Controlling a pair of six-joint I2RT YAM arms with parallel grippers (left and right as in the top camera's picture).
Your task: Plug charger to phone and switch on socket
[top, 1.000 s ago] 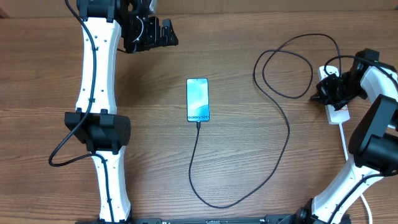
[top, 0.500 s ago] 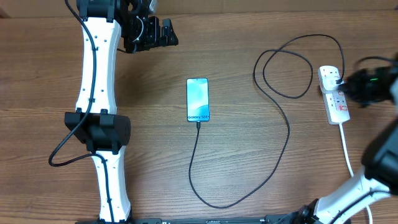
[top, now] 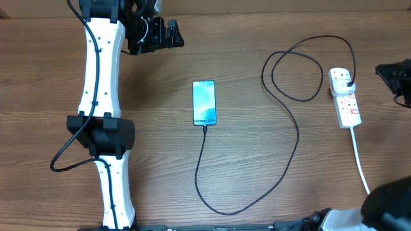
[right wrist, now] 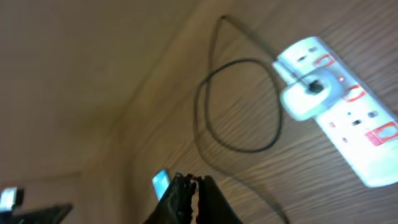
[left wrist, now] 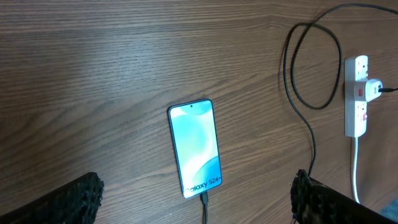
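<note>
The brown wood-grain table (top: 160,160) carries the phone (top: 204,102) flat near its middle, its lit light blue screen facing up. The charger (top: 299,138), a thin black cable, meets the phone's short edge below the "Galaxy S24" text, then sweeps right and loops before reaching the socket (top: 347,106). That white strip with red switches lies well right of the phone, a plug in its middle outlet, and its thick white cord (top: 361,168) trails toward the front edge.

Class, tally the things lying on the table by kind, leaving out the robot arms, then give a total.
phone: 1
charger cable: 1
power strip: 1
Total: 3
</note>
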